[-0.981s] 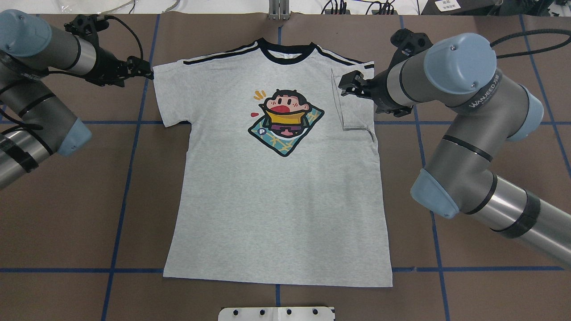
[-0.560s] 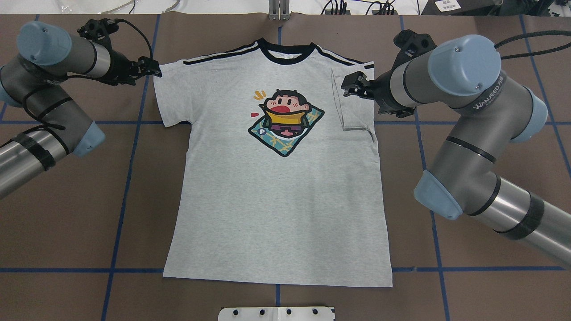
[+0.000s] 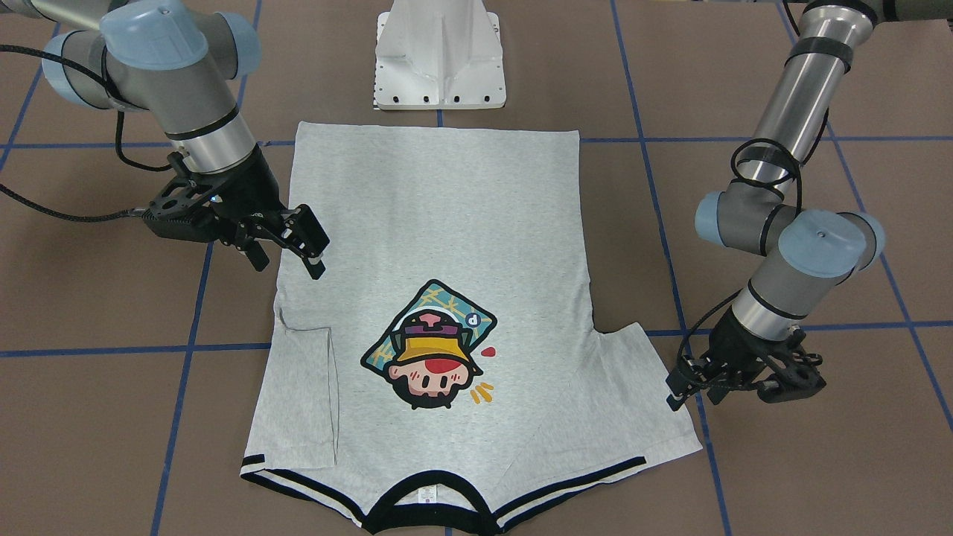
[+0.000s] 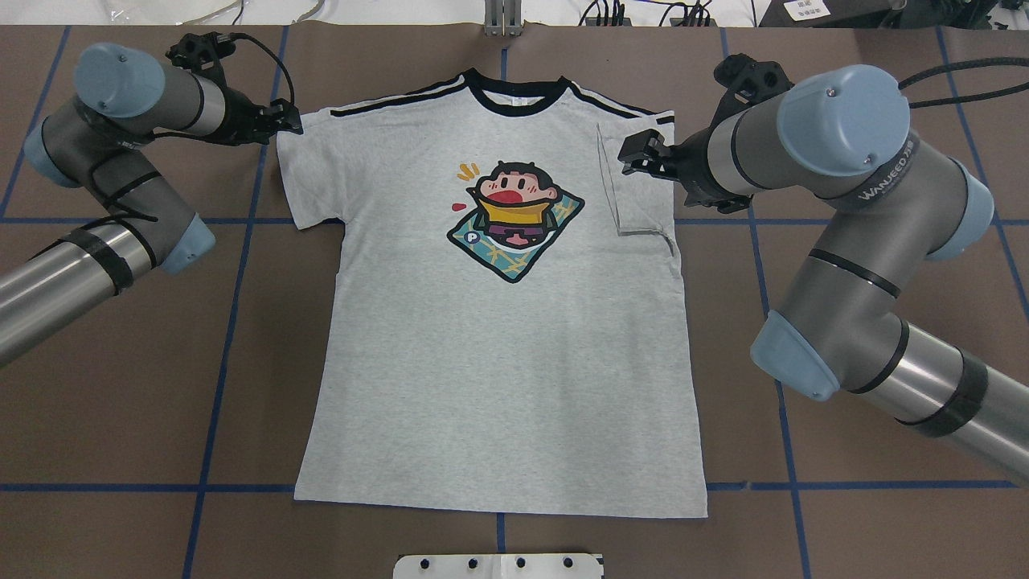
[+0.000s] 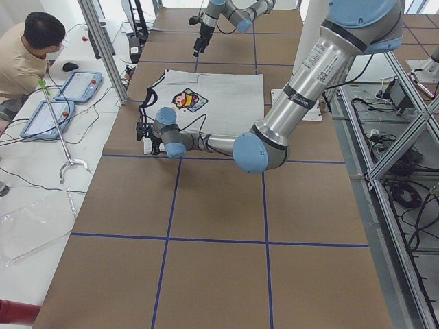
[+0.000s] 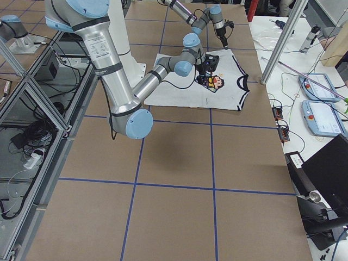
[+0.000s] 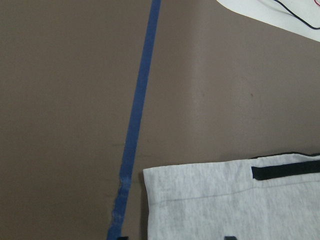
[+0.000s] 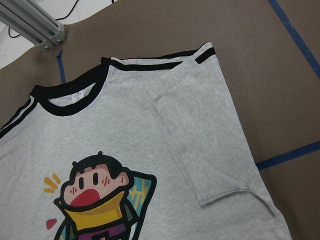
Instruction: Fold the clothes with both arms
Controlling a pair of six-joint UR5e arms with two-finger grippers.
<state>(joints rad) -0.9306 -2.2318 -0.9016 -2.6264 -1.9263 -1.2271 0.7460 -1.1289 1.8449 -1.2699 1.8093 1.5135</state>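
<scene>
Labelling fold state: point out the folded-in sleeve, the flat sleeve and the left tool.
folded-in sleeve [image 4: 639,201], overhead view, middle of the flap.
flat sleeve [image 4: 309,173], overhead view, middle of its cloth.
left tool [image 4: 291,119], overhead view, between its fingertips.

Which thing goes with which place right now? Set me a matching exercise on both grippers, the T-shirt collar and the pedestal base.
Things:
1. left gripper
2. right gripper
3. collar
4. white pedestal base

Places:
A. over the folded-in sleeve lying on the T-shirt front
B. just beyond the hem, on the robot's side
C. at the outer top corner of the flat sleeve
D. at the T-shirt's end farthest from the robot

Pairs: 1-C, 2-A, 3-D, 4-B
</scene>
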